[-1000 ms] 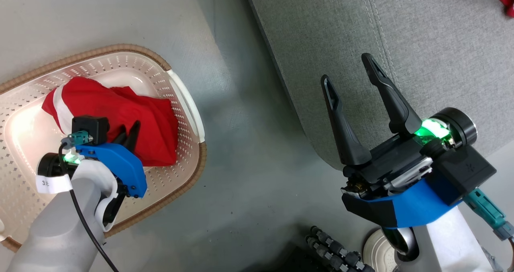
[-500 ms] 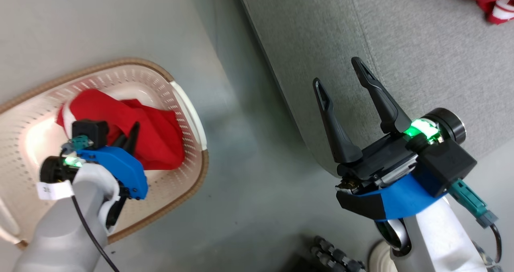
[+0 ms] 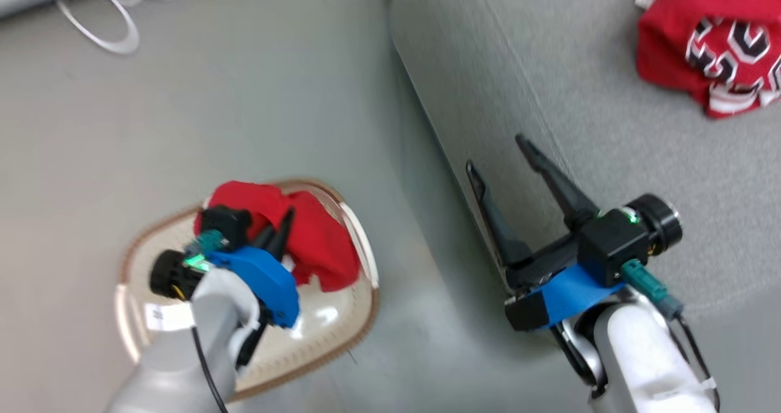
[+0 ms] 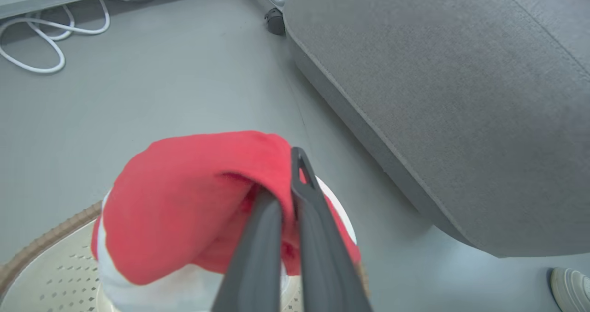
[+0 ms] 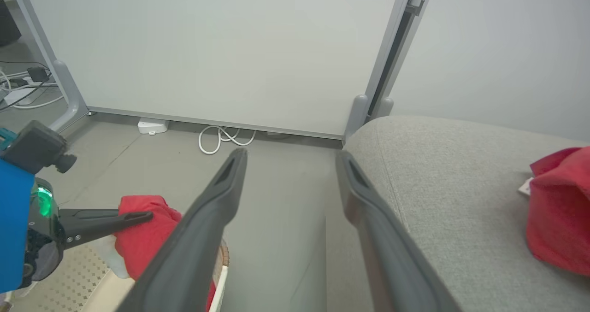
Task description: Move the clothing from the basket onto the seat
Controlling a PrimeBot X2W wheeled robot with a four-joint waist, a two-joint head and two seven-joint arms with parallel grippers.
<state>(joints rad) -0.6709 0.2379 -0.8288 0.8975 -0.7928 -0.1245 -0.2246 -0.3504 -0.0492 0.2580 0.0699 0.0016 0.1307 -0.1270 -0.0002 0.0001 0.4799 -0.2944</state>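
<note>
ok so the left pincer (image 3: 277, 229) is pressed together on the plain red garment (image 4: 184, 201). In the left wrist view you can see the two dark fingers (image 4: 318, 238) squeezed onto a fold of it, with the cloth bunched up and draped over to the left of them. There's a white bit along the bottom edge of that garment, can't tell if it's trim or a tag. The garment hangs right over the basket (image 3: 368, 297), which sits on the grey floor (image 3: 213, 114). Its brown rim and perforated cream bottom peek out below the cloth, but whether the fabric is touching the bottom of the basket I honestly can't tell. Over on the other side, the right pincer (image 3: 495, 152) is spread wide with nothing between its fingers, and it hovers just above the near edge of the seat (image 3: 610, 157), pointing up along it. The seat itself is the big grey woven thing taking up the right half of the head view, just beside the basket with a strip of floor between them. The other red garment (image 3: 714, 53), the one with black-and-white lettering, is lying crumpled on the seat, well away from both pincers, up by the far right. Beyond all that, there's a loop of white cable (image 3: 116, 35) on the floor at the foot of a pale wall panel (image 5: 221, 49).
</note>
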